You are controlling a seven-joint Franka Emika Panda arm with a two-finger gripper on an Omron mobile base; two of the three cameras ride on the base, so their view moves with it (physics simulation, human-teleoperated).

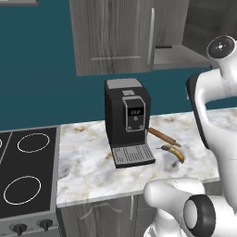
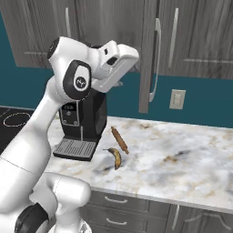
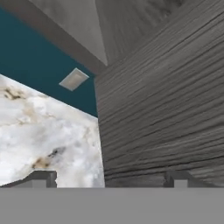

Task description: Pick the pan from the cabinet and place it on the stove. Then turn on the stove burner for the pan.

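The cabinet (image 1: pixel 111 32) hangs above the counter, with one door swung out edge-on (image 2: pixel 148 54) and a grey shelf (image 1: pixel 178 58) showing inside. The pan is hidden from me. In the hand view my gripper (image 3: pixel 109 179) is open, nothing between its fingertips (image 3: pixel 43 178), and it sits close in front of the cabinet door's wood-grain face (image 3: pixel 162 109). From the right base view the hand (image 2: pixel 116 61) is raised above the coffee machine, just left of that door. The stove (image 1: pixel 51 162) lies at the far left, with the larger white ring of the stove burner (image 1: pixel 21 190) near its front.
A black coffee machine (image 1: pixel 127 120) stands on the marble counter (image 1: pixel 83 162). A rolling pin (image 1: pixel 164 136) and a banana (image 1: pixel 173 152) lie to its right. Stove knobs (image 1: pixel 45 224) line the front strip. A wall outlet (image 2: pixel 176 99) sits right of the open door.
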